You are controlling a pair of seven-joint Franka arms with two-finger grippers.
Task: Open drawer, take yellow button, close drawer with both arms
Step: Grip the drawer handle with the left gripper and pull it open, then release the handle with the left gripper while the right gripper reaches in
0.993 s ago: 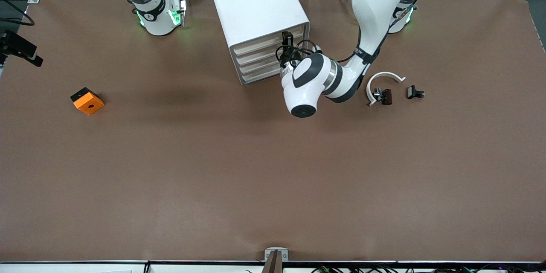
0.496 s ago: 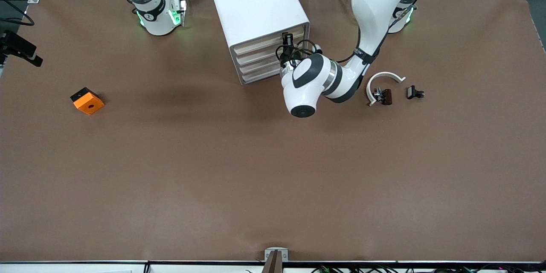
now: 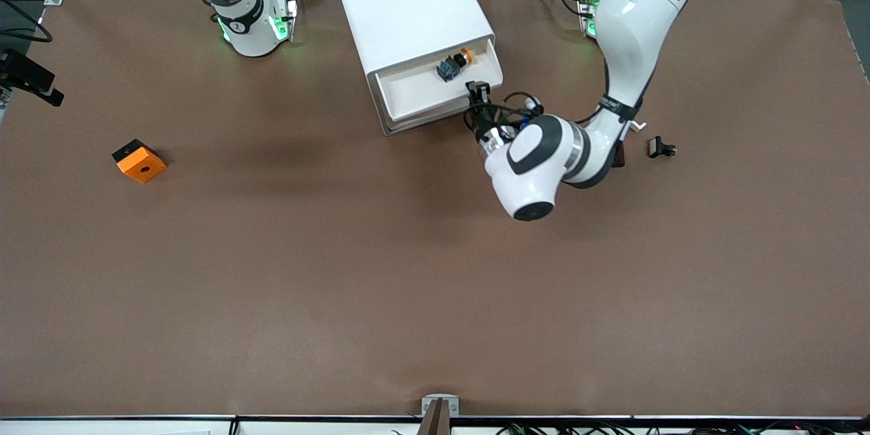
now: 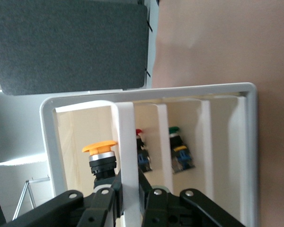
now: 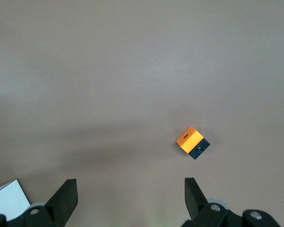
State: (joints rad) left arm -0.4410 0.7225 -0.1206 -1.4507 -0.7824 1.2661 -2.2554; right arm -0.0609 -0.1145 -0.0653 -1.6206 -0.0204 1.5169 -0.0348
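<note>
The white cabinet [image 3: 408, 0] stands between the arms' bases. Its highest drawer [image 3: 414, 92] is pulled out toward the front camera. The button [image 3: 454, 64], orange-yellow cap on a black-and-blue body, lies inside the drawer at the corner toward the left arm's end. My left gripper [image 3: 478, 92] is shut on the drawer's front slat [image 4: 128, 156], one finger on each face. The button [image 4: 100, 156] shows just past the slat. My right gripper [image 5: 130, 189] is open with nothing in it, high over bare table; its arm waits near its base [image 3: 251, 20].
An orange square block [image 3: 139, 160] with a black hole lies toward the right arm's end; it also shows as the orange block [image 5: 192, 142] under the right gripper. A small black clip [image 3: 660, 147] lies by the left arm's elbow. Other small switches [image 4: 177, 146] sit in the lower drawers.
The left gripper closed on the highest drawer's front and pulled it out toward the front camera, bringing the button into sight. The left arm now covers the white curved piece. The right arm stayed put.
</note>
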